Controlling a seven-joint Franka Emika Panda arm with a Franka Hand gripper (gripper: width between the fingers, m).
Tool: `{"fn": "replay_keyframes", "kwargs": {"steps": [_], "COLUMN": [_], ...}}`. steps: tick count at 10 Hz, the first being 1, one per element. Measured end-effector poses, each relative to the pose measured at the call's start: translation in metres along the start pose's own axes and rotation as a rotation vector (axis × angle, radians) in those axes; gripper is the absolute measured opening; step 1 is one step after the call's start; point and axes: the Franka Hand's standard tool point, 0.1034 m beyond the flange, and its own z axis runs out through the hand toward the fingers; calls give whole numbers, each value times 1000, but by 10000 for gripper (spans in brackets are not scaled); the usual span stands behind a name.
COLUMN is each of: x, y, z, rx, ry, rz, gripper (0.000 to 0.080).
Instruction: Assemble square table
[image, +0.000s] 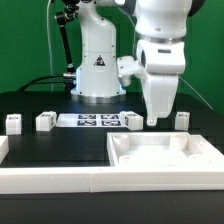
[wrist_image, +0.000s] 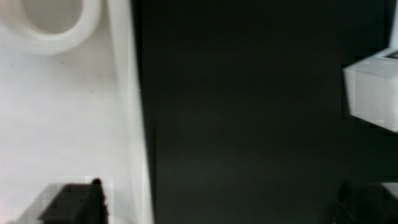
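The square table top (image: 165, 152), a white tray with a raised rim, lies at the front on the exterior view's right. Several small white tagged legs stand in a row behind it: one (image: 14, 123), a second (image: 45, 122), a third (image: 133, 120) and one more (image: 182, 120). My gripper (image: 153, 119) hangs just above the top's far edge, between the two right legs. In the wrist view my gripper (wrist_image: 217, 205) is open and empty over the black table. The top (wrist_image: 63, 110) with a round hole shows to one side, and a leg (wrist_image: 375, 90) to the other.
The marker board (image: 95, 121) lies flat in front of the robot base (image: 97, 70). A long white border rail (image: 50, 180) runs along the front edge. Black tabletop (image: 60, 145) lies between the rail and the legs.
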Motion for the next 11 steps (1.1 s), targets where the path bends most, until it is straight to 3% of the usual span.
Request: {"fn": "replay_keyframes", "kwargs": {"steps": [1, 6, 9, 11], "x": [3, 3, 15, 25], "y": [-10, -11, -15, -18], "z": [0, 2, 1, 3], "rx": [23, 29, 21, 38], "ry": [-15, -14, -29, -20], "rz": [63, 106, 513, 724], "gripper": [649, 649, 649, 649]}}
